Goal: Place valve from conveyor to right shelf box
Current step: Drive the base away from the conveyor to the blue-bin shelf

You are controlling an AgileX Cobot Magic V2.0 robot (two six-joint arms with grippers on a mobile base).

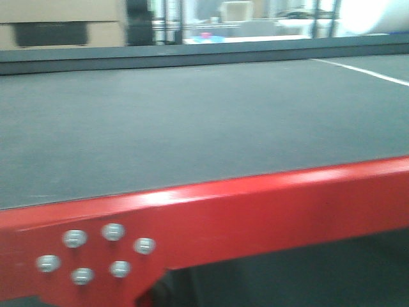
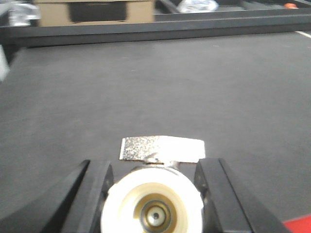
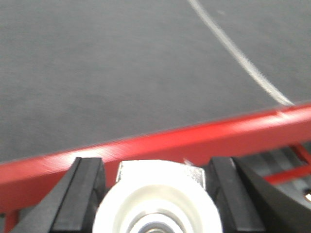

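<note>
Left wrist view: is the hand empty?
No, the left hand has a white-ended valve clamped between its black fingers.

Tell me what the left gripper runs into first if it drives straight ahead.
Nothing nearby: the left gripper, with the valve between its jaws, faces bare conveyor belt; the dark far rail comes first, probably.

Your front view sits low just outside the conveyor [image 1: 192,121], facing across the belt over its red frame [image 1: 268,204], close up. Your left wrist view looks forward through the left gripper [image 2: 153,167], low over the belt, a valve [image 2: 151,201] filling the bottom edge. Your right wrist view peers past the right gripper [image 3: 154,165] and a second valve [image 3: 155,194], down at frame and belt. All share the belt.
</note>
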